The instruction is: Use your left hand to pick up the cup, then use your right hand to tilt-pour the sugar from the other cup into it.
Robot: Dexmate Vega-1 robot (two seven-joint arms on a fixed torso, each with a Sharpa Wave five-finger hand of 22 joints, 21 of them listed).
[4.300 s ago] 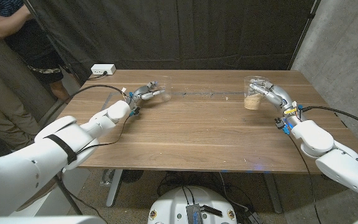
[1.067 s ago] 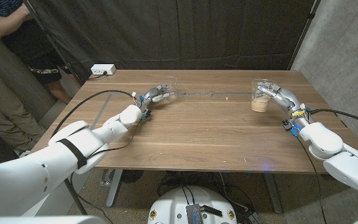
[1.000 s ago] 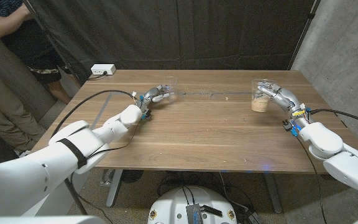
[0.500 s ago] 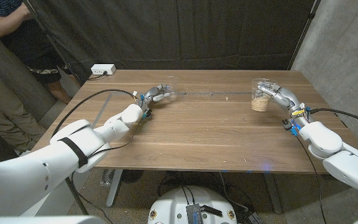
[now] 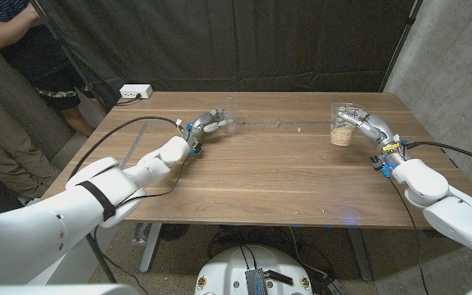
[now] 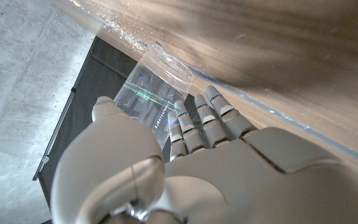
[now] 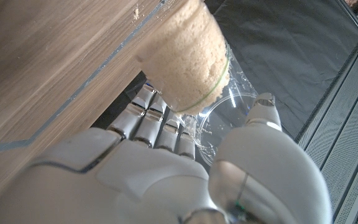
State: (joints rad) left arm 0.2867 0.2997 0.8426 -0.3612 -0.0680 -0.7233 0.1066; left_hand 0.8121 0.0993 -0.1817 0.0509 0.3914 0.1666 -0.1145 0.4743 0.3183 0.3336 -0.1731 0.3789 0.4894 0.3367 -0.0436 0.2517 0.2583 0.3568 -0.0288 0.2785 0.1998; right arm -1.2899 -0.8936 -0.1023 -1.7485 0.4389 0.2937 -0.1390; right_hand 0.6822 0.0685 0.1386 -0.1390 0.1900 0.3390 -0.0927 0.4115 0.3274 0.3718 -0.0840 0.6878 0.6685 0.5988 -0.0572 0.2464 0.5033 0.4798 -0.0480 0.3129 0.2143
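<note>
Sugar [image 5: 340, 136] fills the bottom of the clear cup [image 5: 342, 123] at the upper right of the frame, gripped by the right robot hand [image 5: 362, 124] above the wooden surface [image 5: 277, 168]. Toward the upper left, the left robot hand [image 5: 205, 124] wraps around the empty cup [image 5: 224, 115]. Whether the empty cup touches the surface, I cannot tell.

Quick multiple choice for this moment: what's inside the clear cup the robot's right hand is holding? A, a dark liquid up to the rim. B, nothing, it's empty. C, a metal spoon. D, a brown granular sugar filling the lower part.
D: the cup gripped by the right hand shows a tan, grainy fill in its lower part, seen close up in the right wrist view.
</note>
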